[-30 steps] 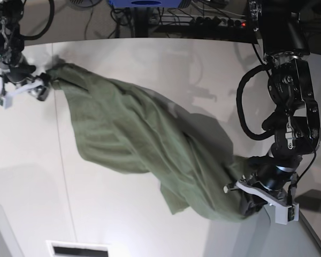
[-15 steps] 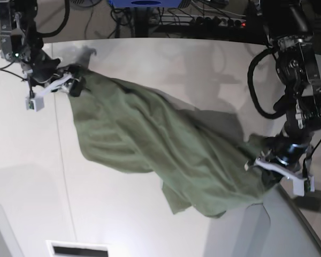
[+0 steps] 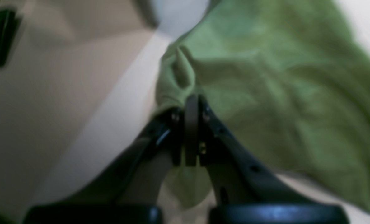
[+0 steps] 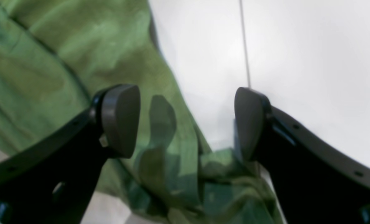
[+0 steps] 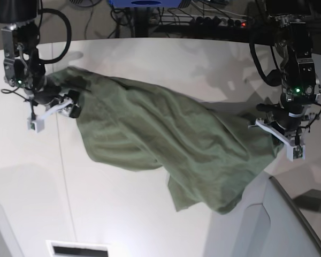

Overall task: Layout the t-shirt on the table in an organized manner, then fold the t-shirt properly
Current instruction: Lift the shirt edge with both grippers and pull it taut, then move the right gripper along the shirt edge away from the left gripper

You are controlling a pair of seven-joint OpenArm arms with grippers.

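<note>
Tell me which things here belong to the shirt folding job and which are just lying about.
Job:
- olive-green cotton t-shirt
- smooth white table
- left gripper
- right gripper

Lying about:
- black cables behind the table
- blue object at the back

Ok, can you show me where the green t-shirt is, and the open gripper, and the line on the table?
t-shirt (image 5: 166, 134): base view, middle of the spread cloth.
right gripper (image 4: 186, 121): right wrist view, gap between its open fingertips.
table seam line (image 4: 244, 43): right wrist view, the thin line's upper stretch.

Blurred close-up: the left tool (image 3: 191, 107) pinches a bunched edge of the olive-green t-shirt (image 3: 284, 93) above the white table (image 3: 110, 124).
</note>
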